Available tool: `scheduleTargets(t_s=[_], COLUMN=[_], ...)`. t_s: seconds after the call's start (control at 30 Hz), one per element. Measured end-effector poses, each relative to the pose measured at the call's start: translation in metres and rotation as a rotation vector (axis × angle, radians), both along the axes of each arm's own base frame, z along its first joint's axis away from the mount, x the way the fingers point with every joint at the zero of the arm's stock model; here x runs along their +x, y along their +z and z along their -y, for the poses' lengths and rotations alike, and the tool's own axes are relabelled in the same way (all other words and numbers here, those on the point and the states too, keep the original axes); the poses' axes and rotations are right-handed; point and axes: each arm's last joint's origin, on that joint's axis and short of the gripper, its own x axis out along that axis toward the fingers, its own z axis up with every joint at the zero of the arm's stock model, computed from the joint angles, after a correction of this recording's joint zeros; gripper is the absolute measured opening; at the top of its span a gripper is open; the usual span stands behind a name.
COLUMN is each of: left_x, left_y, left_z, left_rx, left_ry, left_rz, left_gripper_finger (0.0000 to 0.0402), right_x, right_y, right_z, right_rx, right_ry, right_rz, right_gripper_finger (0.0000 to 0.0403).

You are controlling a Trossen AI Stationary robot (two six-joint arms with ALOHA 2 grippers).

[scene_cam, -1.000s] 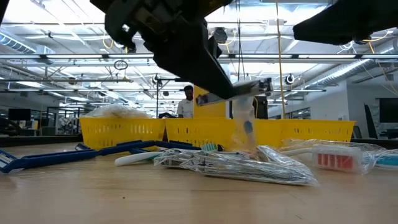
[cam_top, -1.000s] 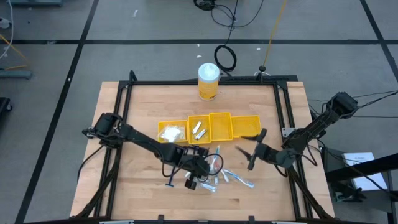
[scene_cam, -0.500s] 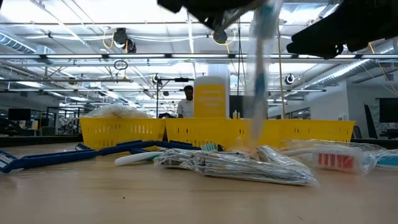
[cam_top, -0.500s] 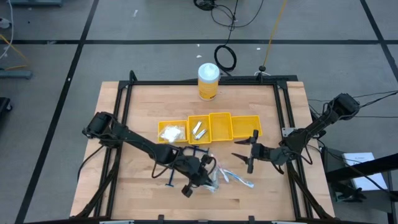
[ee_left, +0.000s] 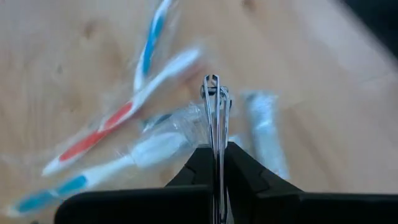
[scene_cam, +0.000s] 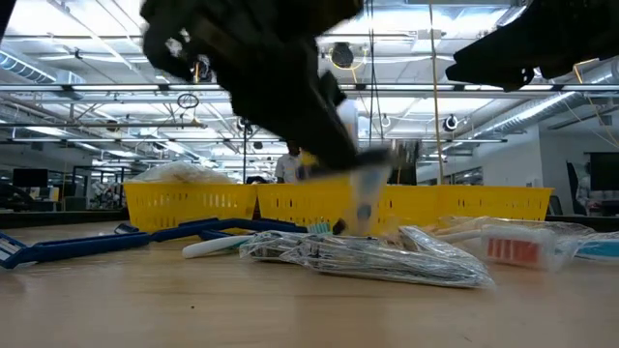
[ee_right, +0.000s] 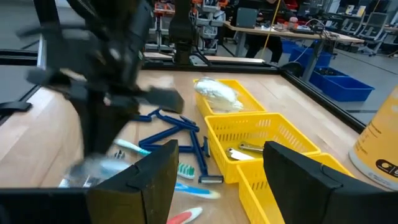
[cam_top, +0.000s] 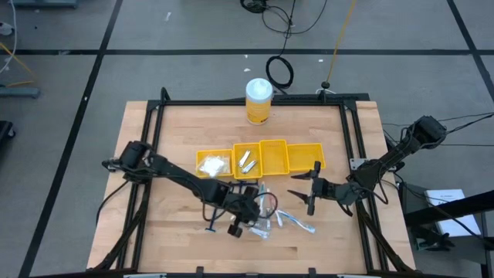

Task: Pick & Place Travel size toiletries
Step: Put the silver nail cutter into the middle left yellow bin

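Observation:
My left gripper is shut on a silvery nail clipper low over the pile of toiletries at the table's near middle. The pile holds wrapped toothbrushes and crinkled clear packets. Dark blue razors lie on the wood beside it, toward the table's left. My right gripper hovers open to the right of the pile, with nothing between its fingers. In the row of yellow bins, a white packet lies in the leftmost and silvery nail clippers in the one beside it. My left gripper pinches the nail clipper between its two fingers; the clipper shows edge-on and sticks out past the fingertips. The fingers slant downward. Something in clear wrap hangs tilted below them, its lower end close over the pile; whether it touches, I cannot tell.
A tall yellow canister with a white lid stands at the far middle of the table. A black frame borders the table. Bare wood lies left and far of the bins.
My left gripper went up and toward the near edge with the nail clipper in its fingers, then came back down; the clipper is now low over the pile. My right gripper has rolled a little at the wrist and stays open.

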Motion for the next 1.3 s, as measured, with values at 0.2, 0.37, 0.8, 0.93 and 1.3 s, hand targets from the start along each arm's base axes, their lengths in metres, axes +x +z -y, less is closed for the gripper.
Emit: scheduleTargets(t_s=[0.2,0.37,0.8,0.93,1.3], left_x=[0.007,0.009,0.007,0.005,0.004], left_y=[-0.023,-0.031,-0.034,-0.035,-0.045], left_z=[-0.010,-0.017,-0.017,-0.018,-0.018], left_rx=[0.014,-0.003,-0.041,-0.071,-0.079], left_ry=[0.064,0.096,0.128,0.177,0.213], left_rz=[-0.055,-0.083,-0.131,-0.169,-0.221], left_gripper_finger=[0.0011,0.0012,0.0029,0.0030,0.0049], right_x=[0.000,0.000,0.000,0.000,0.000], right_y=[0.000,-0.001,-0.001,-0.001,-0.001], right_z=[0.000,0.000,0.000,0.000,0.000], right_rx=[0.001,-0.004,-0.004,-0.004,-0.004], right_ry=[-0.001,-0.001,-0.002,-0.002,-0.002], right_rz=[0.002,-0.005,-0.005,-0.005,-0.005], right_gripper_finger=[0.0221,0.0221,0.0221,0.0221,0.0221])
